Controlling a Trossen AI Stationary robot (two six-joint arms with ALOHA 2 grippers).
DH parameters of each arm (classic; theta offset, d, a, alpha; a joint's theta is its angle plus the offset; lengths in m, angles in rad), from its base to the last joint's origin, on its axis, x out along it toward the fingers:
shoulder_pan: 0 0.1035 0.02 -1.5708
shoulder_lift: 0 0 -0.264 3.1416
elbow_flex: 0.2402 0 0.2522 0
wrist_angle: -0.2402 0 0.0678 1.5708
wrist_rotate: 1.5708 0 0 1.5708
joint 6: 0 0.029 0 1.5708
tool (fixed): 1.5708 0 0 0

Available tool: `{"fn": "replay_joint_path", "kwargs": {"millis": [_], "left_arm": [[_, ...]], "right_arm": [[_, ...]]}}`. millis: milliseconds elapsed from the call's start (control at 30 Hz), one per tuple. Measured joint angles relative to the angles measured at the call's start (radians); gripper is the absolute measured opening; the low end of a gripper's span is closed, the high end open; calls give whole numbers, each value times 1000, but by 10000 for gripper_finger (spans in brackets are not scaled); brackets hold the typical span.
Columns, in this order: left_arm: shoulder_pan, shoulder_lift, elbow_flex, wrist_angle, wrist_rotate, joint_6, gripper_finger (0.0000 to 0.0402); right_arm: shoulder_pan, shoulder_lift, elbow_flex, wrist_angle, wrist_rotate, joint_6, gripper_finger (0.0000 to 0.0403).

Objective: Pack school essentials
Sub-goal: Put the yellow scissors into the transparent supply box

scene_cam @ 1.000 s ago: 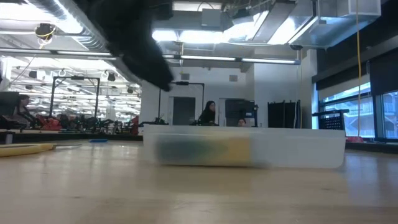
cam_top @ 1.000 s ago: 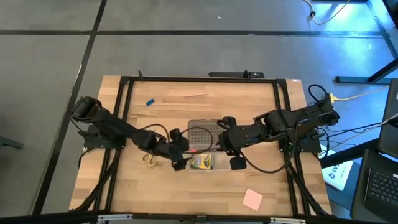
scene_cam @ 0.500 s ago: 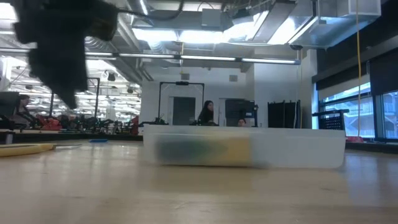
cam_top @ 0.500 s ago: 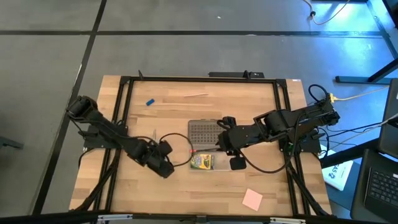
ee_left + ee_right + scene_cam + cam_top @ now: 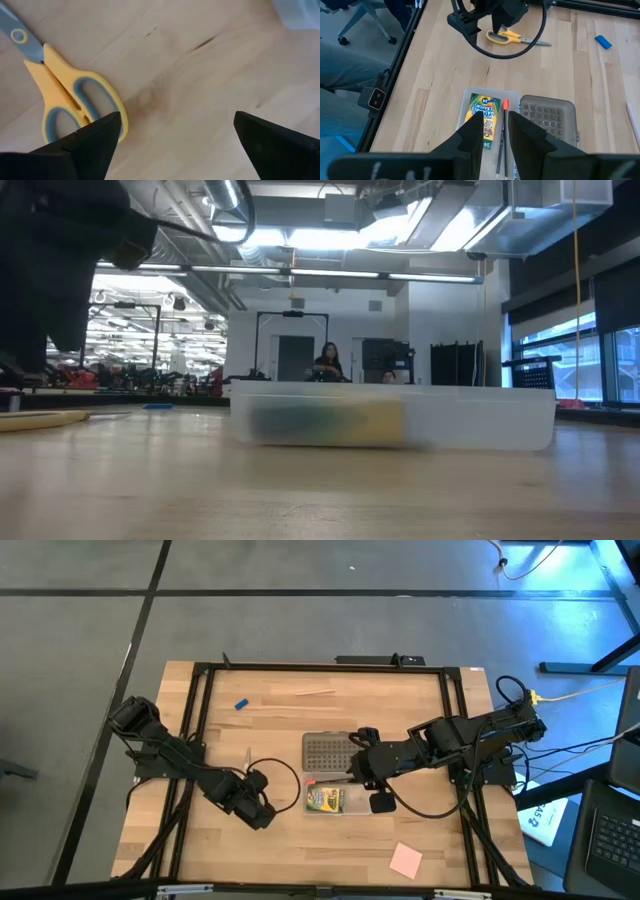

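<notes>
scissors: yellow handles, flat on the table, about 9 o'clock from the case, mostly hidden under the left arm in the high view
crayon box: green-and-yellow, lying inside the clear case, table centre
pencils: thin, reddish tip, in the case just beside the crayon box
lid: grey, perforated, at 12 o'clock of the case, touching it
eraser: blue, 10 o'clock from the case, well apart
stick: pale, lying toward the table's far edge, 12 o'clock of the lid
sticky pad: pink, 5 o'clock from the case, near the table's front edge
left hand: fingers spread wide, empty, hovering right over the scissors' handles
right hand: over the case's 3 o'clock side, fingers close together, narrow gap, nothing seen between them
background: person in the low view, far behind the table
</notes>
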Motion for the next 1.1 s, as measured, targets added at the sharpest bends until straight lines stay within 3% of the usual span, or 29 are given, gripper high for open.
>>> {"fn": "replay_joint_path", "kwargs": {"millis": [433, 633, 833, 1100], "left_arm": [[-1, 21, 0, 0, 29, -20, 381], [-6, 24, 0, 0, 23, -45, 381], [-6, 25, -8, 8, 20, -69, 381], [-3, 27, -59, 7, 22, -140, 381]], "right_arm": [[0, 0, 0, 1, 0, -1, 92], [0, 0, 0, 39, 0, -124, 92], [0, 0, 0, 76, -3, -127, 92], [1, 0, 0, 75, -108, -177, 92]]}}
